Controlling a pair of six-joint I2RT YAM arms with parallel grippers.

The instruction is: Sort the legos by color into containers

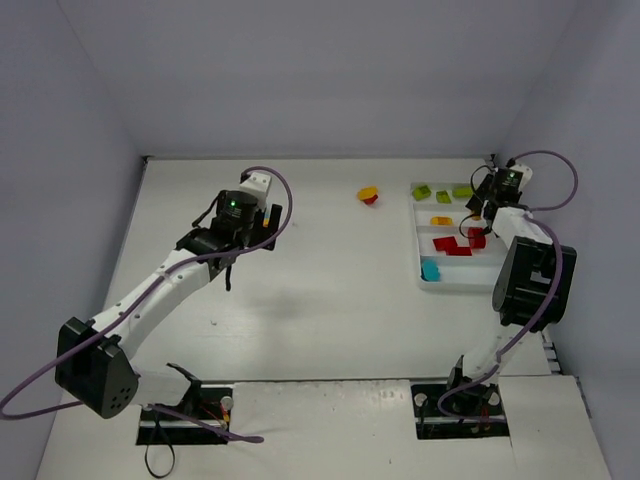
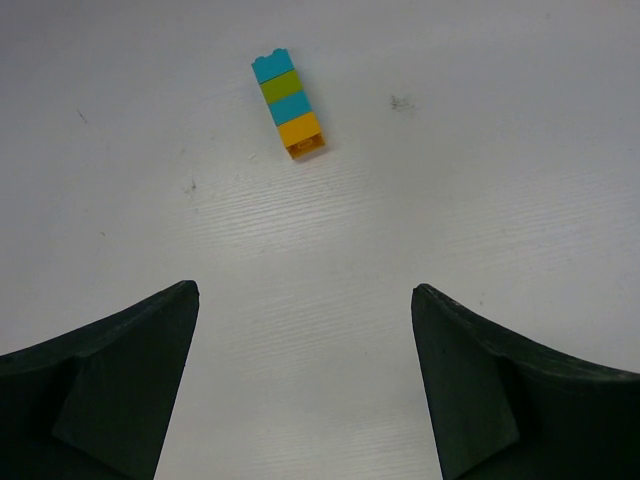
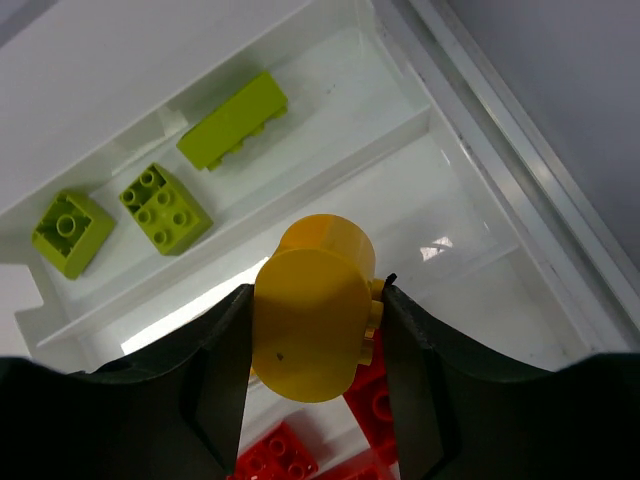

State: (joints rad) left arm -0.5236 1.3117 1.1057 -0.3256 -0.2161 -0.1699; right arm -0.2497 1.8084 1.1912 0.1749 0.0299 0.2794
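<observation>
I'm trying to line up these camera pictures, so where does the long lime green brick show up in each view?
Top external: long lime green brick in the white tray's top compartment, rightmost of the lime bricks.
Left wrist: not in it.
Right wrist: upper middle, same compartment, above the yellow brick in the right gripper.
Shared landmark: the white tray.

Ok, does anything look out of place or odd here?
Two things sit outside the tray: a yellow-and-red piece on the table left of it, and a four-brick stack, cyan, green, cyan, orange, lying on its side, bricks joined.
</observation>
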